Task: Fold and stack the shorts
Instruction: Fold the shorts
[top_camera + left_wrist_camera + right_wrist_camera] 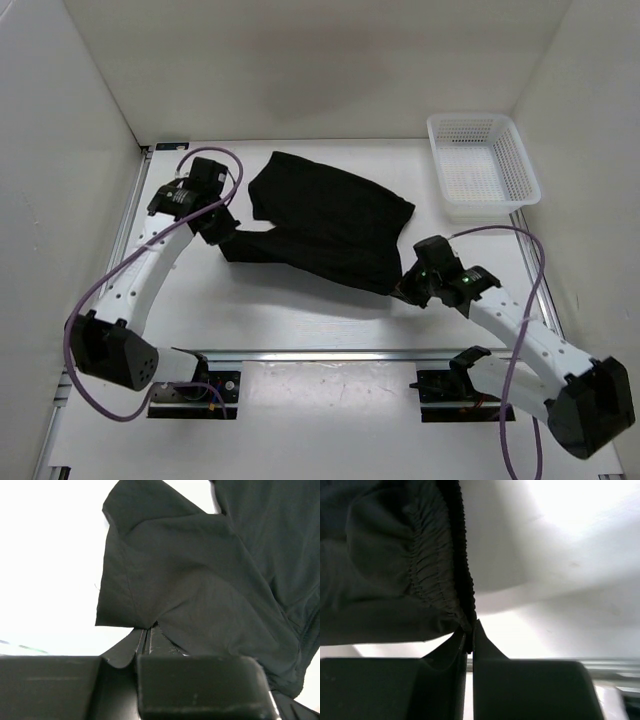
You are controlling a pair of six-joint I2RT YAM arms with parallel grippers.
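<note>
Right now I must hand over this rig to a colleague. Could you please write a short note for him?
The left gripper is shut on the left edge of the shorts. The right gripper is shut on their elastic waistband, at the near right corner. The shorts lie rumpled and unfolded on the table; the white basket stands far right, apart from them. Done: both grips. Left: every fold, then stacking.

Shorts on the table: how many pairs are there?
1. The shorts lie mid-table, pinched at the left by the left end effector and at the near right by the right end effector. Another could hide beneath.
</note>
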